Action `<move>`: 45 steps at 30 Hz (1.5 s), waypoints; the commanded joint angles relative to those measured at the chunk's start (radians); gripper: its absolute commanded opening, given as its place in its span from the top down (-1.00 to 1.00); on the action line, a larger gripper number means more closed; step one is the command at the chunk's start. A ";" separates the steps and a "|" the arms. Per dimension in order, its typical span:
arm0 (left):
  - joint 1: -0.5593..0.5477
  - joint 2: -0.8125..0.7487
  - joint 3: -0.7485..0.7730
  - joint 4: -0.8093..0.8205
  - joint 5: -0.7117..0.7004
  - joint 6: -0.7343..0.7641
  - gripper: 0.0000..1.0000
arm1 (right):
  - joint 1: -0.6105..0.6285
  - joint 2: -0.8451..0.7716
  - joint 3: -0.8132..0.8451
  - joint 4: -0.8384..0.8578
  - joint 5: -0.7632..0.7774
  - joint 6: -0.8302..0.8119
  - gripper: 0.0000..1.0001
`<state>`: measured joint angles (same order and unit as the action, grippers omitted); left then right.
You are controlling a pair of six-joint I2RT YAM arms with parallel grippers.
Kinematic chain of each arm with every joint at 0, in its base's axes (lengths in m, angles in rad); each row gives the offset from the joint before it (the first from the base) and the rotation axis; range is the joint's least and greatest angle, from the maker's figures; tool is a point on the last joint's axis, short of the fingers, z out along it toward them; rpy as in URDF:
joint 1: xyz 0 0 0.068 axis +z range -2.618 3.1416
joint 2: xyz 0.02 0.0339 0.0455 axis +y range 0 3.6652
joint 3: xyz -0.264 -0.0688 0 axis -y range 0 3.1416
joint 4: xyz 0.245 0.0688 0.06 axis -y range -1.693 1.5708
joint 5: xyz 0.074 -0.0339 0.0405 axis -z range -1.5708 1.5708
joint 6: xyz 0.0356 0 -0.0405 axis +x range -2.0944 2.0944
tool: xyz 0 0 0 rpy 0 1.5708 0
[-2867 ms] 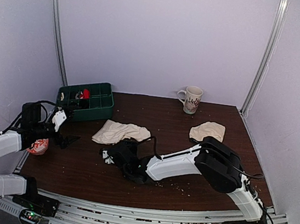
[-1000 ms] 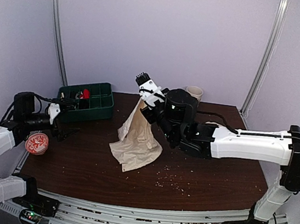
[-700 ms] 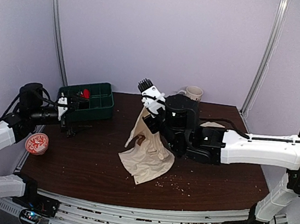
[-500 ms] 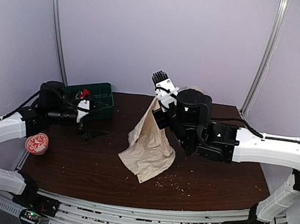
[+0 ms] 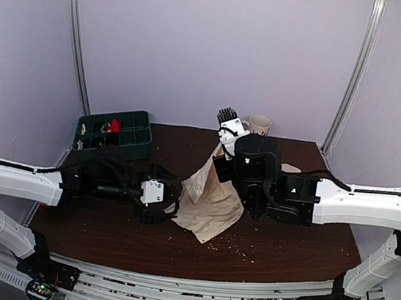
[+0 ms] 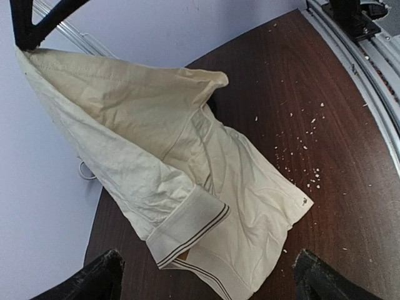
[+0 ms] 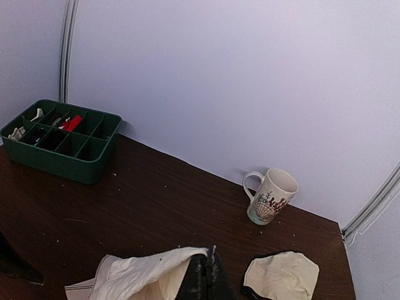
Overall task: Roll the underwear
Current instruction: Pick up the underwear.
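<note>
The cream underwear (image 5: pixel 210 199) hangs in a crumpled cone, its lower end resting on the brown table (image 5: pixel 284 242). My right gripper (image 5: pixel 222 144) is shut on its top corner, well above the table. In the right wrist view the shut fingers (image 7: pixel 206 278) pinch the cream fabric (image 7: pixel 140 275). My left gripper (image 5: pixel 170 204) stands open, well above the table, just left of the cloth's lower edge. In the left wrist view the striped waistband (image 6: pixel 190 228) lies between the wide-apart fingertips (image 6: pixel 94 281), untouched.
A second cream cloth (image 7: pixel 281 274) lies at the back right of the table. A patterned mug (image 5: pixel 259 124) stands by the back wall. A green divided tray (image 5: pixel 114 133) sits at the back left. Crumbs (image 5: pixel 230 232) dot the wood near the underwear.
The right gripper has carried the hanging underwear to the right. The left arm has swung in from the table's left edge to the cloth's lower left side, still open.
</note>
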<state>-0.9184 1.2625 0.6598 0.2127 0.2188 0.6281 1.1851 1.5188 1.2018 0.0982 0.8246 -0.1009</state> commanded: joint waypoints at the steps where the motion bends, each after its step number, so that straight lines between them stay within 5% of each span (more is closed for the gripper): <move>1: -0.058 0.100 0.008 0.247 -0.309 0.030 -0.96 | -0.011 -0.039 -0.037 0.016 0.044 0.048 1.00; 22: -0.218 0.465 0.086 0.679 -0.715 0.116 -0.96 | -0.026 -0.054 -0.047 -0.004 0.033 0.075 1.00; 29: -0.218 0.483 0.211 0.489 -0.719 0.018 -0.74 | -0.028 -0.047 -0.047 -0.005 0.036 0.071 1.00; 36: -0.216 0.476 0.156 0.527 -0.731 0.018 -0.14 | -0.028 -0.048 -0.049 -0.010 0.046 0.067 1.00; 45: -0.180 0.439 0.115 0.520 -0.731 -0.002 -0.12 | -0.029 -0.060 -0.058 -0.003 0.059 0.061 1.00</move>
<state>-1.1255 1.7294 0.7830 0.7044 -0.4980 0.6563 1.1645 1.4807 1.1568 0.0986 0.8536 -0.0414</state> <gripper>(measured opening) 0.563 0.007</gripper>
